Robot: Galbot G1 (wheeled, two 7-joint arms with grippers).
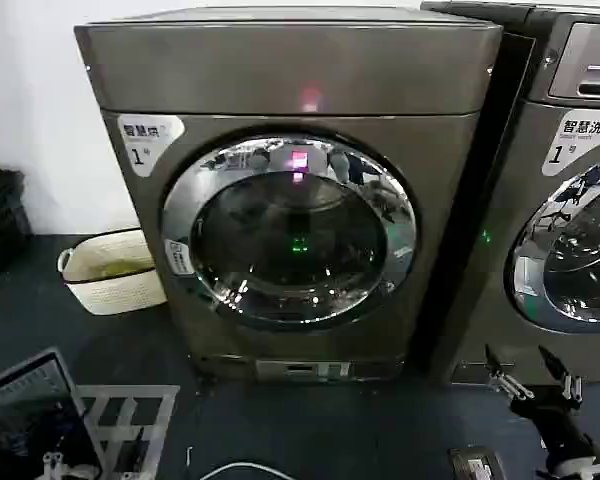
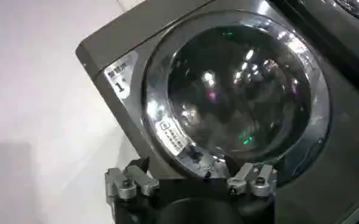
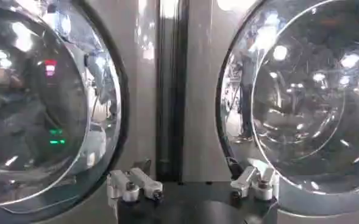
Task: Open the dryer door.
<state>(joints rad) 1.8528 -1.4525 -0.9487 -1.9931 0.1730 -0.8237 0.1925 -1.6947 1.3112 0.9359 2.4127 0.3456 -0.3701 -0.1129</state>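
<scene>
The dryer is a bronze-grey box with a white "1" label at its upper left. Its door, a chrome ring around dark glass, lies shut against the front. My right gripper hangs low at the right, open, below and to the right of the door and touching nothing. In the right wrist view this gripper faces the dark gap between the machines, with the dryer door off to one side. My left gripper is open and empty, a short way off the door.
A neighbouring machine with its own chrome door stands close on the right. A white basket sits on the dark floor to the left, beside a black bin. A metal rack and a cable lie near me.
</scene>
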